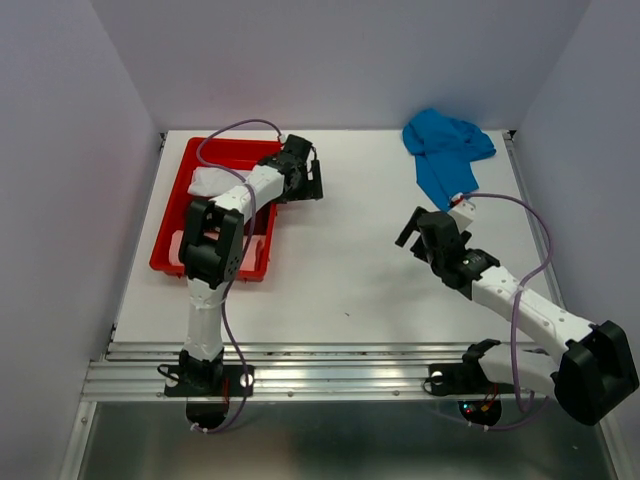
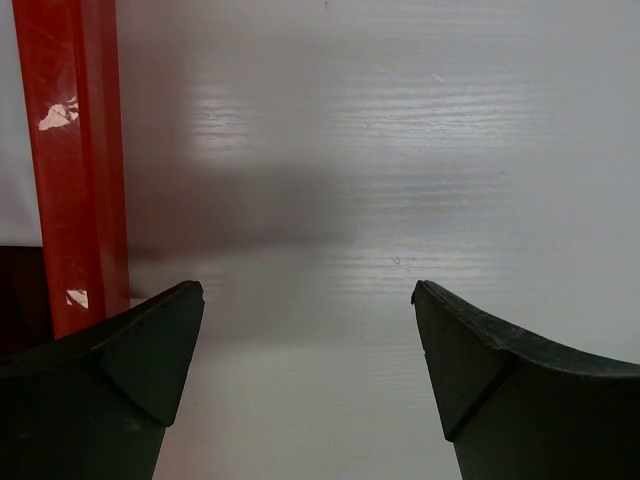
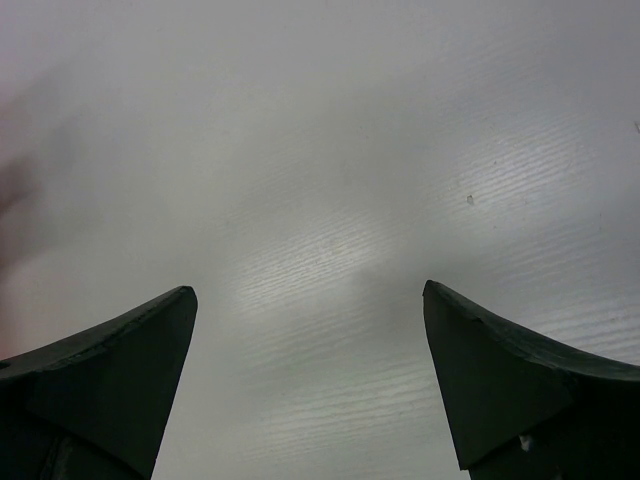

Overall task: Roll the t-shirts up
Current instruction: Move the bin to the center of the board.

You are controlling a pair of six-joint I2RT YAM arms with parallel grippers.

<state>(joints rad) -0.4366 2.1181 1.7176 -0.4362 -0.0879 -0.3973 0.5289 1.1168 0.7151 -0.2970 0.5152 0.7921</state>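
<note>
A bright blue t-shirt (image 1: 446, 150) lies crumpled at the back right of the white table. In the red tray (image 1: 228, 150) on the left lie a white t-shirt (image 1: 209, 180) and a pale pink one (image 1: 183, 246), partly hidden by the left arm. My left gripper (image 1: 308, 188) hangs open just past the tray's right rim, over bare table. The left wrist view has that gripper (image 2: 308, 298) with nothing between its fingers, the tray rim (image 2: 72, 170) to their left. My right gripper (image 1: 420, 226) stands open below the blue shirt, apart from it, and the right wrist view has it (image 3: 310, 296) over bare table only.
Pale walls close in the table on the left, back and right. An aluminium rail (image 1: 330, 370) runs along the near edge, where both arm bases are bolted. Purple cables loop over each arm.
</note>
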